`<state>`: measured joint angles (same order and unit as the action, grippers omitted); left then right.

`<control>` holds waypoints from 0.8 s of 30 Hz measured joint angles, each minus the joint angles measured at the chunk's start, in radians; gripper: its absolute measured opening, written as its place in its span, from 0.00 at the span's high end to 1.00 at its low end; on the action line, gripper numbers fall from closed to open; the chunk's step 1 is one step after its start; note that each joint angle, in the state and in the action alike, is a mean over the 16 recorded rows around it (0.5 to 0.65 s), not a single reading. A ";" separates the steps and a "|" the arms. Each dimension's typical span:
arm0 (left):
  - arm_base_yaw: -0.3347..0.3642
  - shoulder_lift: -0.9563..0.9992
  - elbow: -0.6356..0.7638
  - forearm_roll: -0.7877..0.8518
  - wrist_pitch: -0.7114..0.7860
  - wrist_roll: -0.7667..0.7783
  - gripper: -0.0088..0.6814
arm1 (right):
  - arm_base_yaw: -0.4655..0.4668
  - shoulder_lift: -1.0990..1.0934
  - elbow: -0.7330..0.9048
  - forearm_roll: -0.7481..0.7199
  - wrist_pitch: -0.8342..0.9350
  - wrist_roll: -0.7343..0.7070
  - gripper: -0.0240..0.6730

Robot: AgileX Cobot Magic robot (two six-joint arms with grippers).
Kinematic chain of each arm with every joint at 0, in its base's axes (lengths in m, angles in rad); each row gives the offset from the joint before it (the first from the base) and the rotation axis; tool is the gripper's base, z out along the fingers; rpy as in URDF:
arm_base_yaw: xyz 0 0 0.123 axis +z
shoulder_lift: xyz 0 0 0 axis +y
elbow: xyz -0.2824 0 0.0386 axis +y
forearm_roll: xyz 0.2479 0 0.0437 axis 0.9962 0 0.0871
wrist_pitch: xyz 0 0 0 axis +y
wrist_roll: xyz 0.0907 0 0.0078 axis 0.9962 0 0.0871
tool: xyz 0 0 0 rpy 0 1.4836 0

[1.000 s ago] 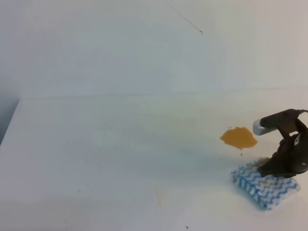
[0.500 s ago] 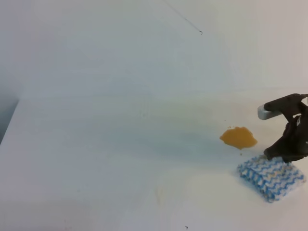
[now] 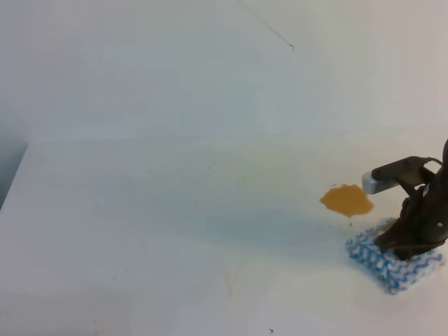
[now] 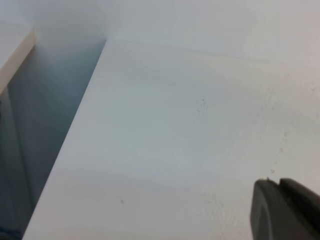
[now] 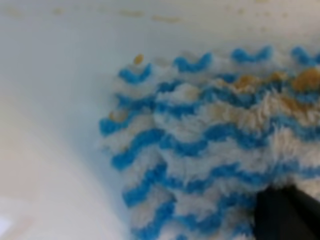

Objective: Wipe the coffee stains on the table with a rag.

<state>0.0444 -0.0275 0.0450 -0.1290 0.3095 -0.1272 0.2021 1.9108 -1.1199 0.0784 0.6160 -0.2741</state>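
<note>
One step underway: right hand (image 3: 404, 241) is clenched on the rag (image 3: 392, 260), pressing it flat on the desk (image 3: 175, 210) just beside the coffee stains (image 3: 346, 200), which sit a bit up-left of the cloth, untouched. Next move prob. calls for dragging the rag over the blotch w/ steady downward pressure. Left hand (image 4: 285, 210) shows only at frame corner; can't tell its state. Desk is plain white w/ tiny specks; pale wall (image 3: 210, 70) behind.

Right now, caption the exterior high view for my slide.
Right gripper shut, pressing on the rag beside the unwiped coffee stains on the table.
</note>
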 joint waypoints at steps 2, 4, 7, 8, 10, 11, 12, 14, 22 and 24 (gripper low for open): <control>0.000 0.000 0.000 0.000 0.000 0.000 0.99 | 0.000 0.015 -0.005 -0.015 -0.018 0.009 0.97; 0.000 0.000 0.000 0.000 0.000 0.000 0.99 | -0.001 0.036 -0.019 -0.034 -0.033 0.020 0.97; 0.000 0.000 0.000 0.000 0.000 0.000 0.99 | -0.002 0.077 -0.061 -0.061 -0.046 0.036 0.97; 0.000 0.000 0.000 0.000 0.000 0.000 0.99 | -0.002 0.093 -0.080 -0.069 -0.048 0.042 0.97; 0.000 0.000 0.000 0.000 0.000 0.000 0.99 | -0.002 0.127 -0.125 -0.084 -0.047 0.052 0.97; 0.000 0.000 0.000 0.000 0.000 0.000 0.99 | -0.002 0.146 -0.151 -0.090 -0.044 0.057 0.97; 0.000 0.000 0.000 0.000 0.000 0.000 0.99 | -0.002 0.165 -0.179 -0.095 -0.040 0.062 0.97; 0.000 0.000 0.000 0.000 0.000 0.000 0.99 | -0.003 0.203 -0.238 -0.100 -0.030 0.068 0.97; 0.000 0.000 0.000 0.000 0.000 0.000 0.99 | 0.002 0.342 -0.470 -0.014 0.013 0.039 0.97; 0.000 0.000 0.000 0.000 0.000 0.000 0.99 | 0.011 0.364 -0.509 0.018 0.015 0.024 0.97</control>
<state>0.0444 -0.0275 0.0450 -0.1290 0.3095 -0.1272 0.2128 2.2747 -1.6286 0.0965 0.6309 -0.2498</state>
